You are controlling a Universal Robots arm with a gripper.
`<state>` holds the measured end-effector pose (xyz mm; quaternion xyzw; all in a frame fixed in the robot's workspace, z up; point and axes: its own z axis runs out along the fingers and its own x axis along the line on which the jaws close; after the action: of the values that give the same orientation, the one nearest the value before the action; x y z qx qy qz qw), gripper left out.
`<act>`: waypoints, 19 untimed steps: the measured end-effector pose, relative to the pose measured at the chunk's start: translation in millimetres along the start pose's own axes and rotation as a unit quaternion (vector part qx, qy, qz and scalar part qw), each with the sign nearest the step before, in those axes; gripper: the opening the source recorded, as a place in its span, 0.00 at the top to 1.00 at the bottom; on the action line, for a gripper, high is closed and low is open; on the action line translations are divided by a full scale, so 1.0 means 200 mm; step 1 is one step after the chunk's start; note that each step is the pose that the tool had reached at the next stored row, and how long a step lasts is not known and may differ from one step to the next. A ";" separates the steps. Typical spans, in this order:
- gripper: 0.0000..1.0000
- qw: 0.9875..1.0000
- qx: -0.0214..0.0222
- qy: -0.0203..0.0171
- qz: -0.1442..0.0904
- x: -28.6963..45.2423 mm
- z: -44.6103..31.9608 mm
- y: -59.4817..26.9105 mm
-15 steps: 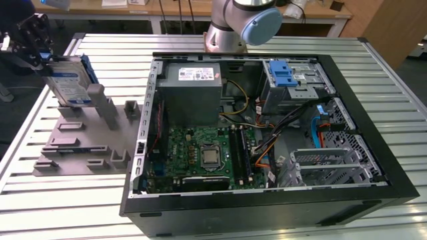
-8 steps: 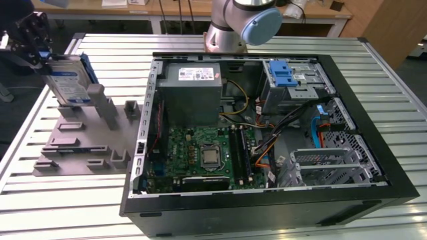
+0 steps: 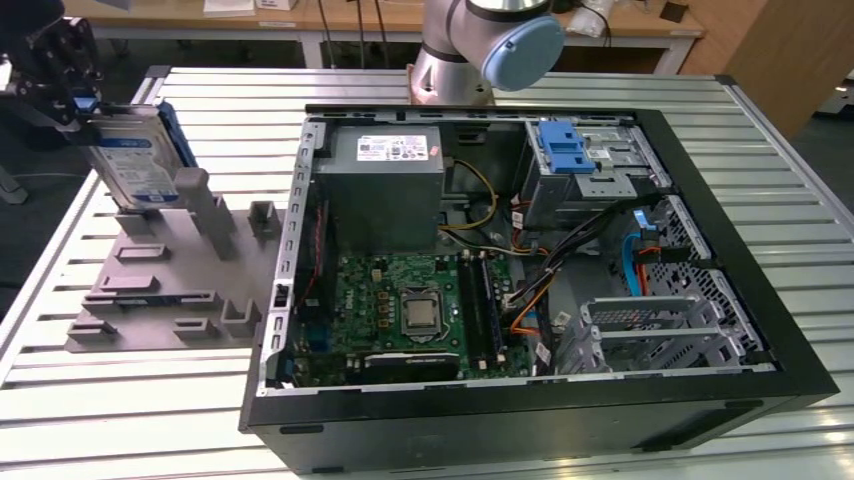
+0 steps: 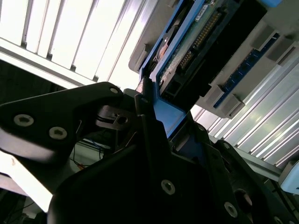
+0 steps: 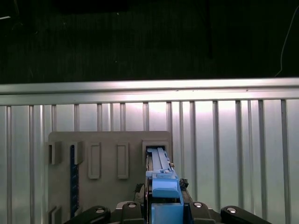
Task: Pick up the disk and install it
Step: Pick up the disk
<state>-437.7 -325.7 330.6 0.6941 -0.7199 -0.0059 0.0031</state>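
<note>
The end effector (image 3: 80, 98) is at the exterior view's far left, above the grey holder (image 3: 174, 290) on the slatted metal counter (image 3: 134, 400). It is closed on the top of the disk (image 3: 134, 165), pinching the blue frame along its upper edge.

In the second wrist view the dark fingers (image 4: 140, 140) press against both sides of that blue frame, with the disk (image 4: 187, 56) running away from them, its connector end and circuit board showing.

The disk stands upright, slightly tilted, label facing the exterior camera, and its lower end sits at a slot near the back of the holder. I cannot tell whether it is seated in the slot or lifted just clear of it.

The first wrist view looks down along the disk (image 5: 159, 161) edge-on, with the end effector (image 5: 163, 205) clamped on the blue frame and the holder (image 5: 107, 140) below.

The open case (image 3: 534, 415) lies just beside the holder, on the exterior view's right, well apart from the disk. The arm (image 3: 481, 40) rises behind the case.
</note>
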 end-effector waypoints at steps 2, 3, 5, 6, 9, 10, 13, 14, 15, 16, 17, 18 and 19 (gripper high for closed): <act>0.64 1.000 0.000 0.000 0.000 0.000 -0.007 0.000; 0.64 1.000 0.000 0.000 0.000 0.000 -0.011 0.000; 0.64 1.000 0.000 0.000 0.000 0.000 -0.017 0.000; 0.64 1.000 0.000 0.000 0.000 0.000 -0.020 0.000; 0.64 1.000 0.000 0.000 0.000 0.000 -0.031 0.000; 0.64 1.000 0.000 0.000 0.000 0.000 -0.034 0.000; 0.64 1.000 0.000 0.000 0.000 0.000 -0.046 0.001; 0.64 1.000 0.000 0.000 0.000 0.000 -0.050 0.001; 0.64 1.000 0.000 0.000 0.000 0.000 -0.055 0.001; 0.64 1.000 0.000 0.000 0.000 0.000 -0.058 0.001; 0.64 1.000 0.000 0.000 0.000 0.000 -0.062 0.001; 0.64 1.000 0.000 0.000 0.000 0.000 -0.065 0.001; 0.64 1.000 0.000 0.000 0.000 0.000 -0.069 0.001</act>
<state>-437.7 -325.7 344.5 0.6941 -0.7199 -0.0059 0.0031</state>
